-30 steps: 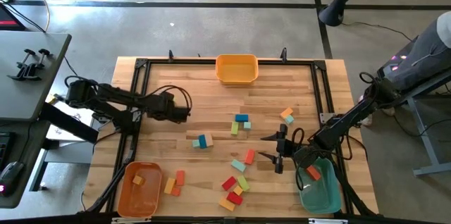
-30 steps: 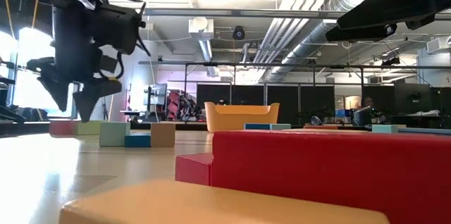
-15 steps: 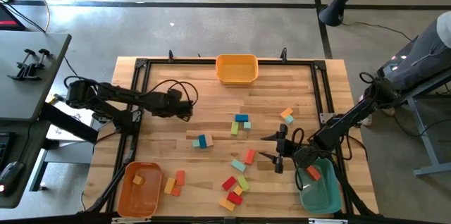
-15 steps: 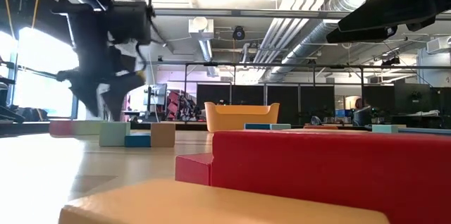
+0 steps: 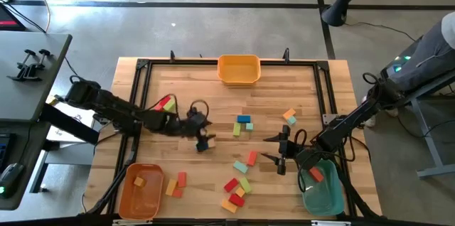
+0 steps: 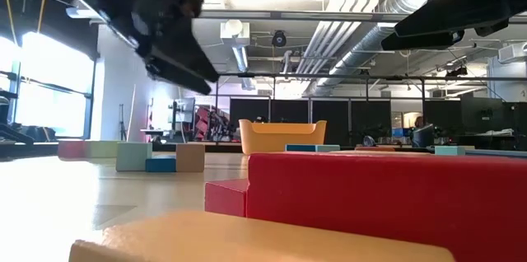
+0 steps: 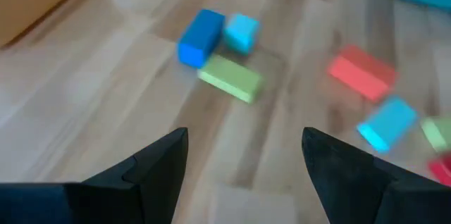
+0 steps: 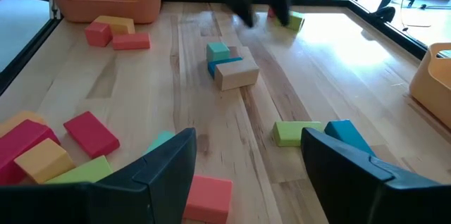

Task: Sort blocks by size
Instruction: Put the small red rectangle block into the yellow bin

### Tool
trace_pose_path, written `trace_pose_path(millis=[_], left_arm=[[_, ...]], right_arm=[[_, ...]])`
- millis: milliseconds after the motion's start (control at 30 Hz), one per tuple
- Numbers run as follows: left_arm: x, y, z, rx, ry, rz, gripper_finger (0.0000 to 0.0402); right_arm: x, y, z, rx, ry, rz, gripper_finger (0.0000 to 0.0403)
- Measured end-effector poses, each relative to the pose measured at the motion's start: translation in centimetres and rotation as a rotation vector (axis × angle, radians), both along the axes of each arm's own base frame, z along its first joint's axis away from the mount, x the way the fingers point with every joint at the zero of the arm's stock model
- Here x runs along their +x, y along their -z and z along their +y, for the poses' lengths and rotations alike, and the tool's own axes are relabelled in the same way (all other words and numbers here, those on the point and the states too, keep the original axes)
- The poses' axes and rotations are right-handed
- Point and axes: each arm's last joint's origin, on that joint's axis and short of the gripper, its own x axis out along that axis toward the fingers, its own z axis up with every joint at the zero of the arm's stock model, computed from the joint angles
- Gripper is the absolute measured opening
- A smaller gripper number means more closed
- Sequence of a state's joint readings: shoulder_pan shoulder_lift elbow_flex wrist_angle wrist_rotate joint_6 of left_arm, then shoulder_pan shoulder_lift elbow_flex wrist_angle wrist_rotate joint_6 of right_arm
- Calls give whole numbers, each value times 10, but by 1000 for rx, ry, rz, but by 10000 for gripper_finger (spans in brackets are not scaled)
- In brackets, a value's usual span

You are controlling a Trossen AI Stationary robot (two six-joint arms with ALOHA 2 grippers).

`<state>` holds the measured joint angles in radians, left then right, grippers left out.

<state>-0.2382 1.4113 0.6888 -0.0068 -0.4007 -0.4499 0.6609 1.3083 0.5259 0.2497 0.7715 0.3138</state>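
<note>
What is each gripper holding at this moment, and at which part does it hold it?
Nothing is held. The left gripper is open and empty above the table, over the loose blocks. The right gripper is open and empty too, beside the teal bin.

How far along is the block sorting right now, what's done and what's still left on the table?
Early stage. Done: one orange block sits in the orange bin and one in the teal bin; the yellow bin looks empty. In hand: nothing; the left gripper is open above the small cluster of blocks mid-table, and the right gripper waits open near the teal bin. Left: most blocks lie loose on the table.
</note>
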Motion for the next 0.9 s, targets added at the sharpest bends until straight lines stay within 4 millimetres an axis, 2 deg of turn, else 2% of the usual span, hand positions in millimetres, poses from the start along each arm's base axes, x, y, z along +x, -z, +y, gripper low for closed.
trace_pose_path(millis=[67, 167, 333, 400, 600, 767, 900], left_arm=[[-5, 2, -4, -1, -85, 17, 266], [-17, 8, 5, -43, -298, 74, 266], [-50, 13, 38, -76, -722, 212, 266], [-62, 11, 55, -101, -830, 293, 263], [-81, 5, 102, -211, -933, 449, 223], [-96, 6, 140, -297, -986, 527, 172], [-110, 6, 162, -329, -1026, 556, 123]], right_arm=[[0, 0, 0, 0, 0, 0, 252], [0, 0, 0, 1, 0, -1, 252], [1, 0, -2, 1, 11, -1, 252], [3, 0, -5, 1, 22, -2, 252], [7, 0, -11, 3, 51, 0, 252], [9, 0, -14, 23, 29, 13, 252], [9, 0, -14, 27, 26, 14, 252]])
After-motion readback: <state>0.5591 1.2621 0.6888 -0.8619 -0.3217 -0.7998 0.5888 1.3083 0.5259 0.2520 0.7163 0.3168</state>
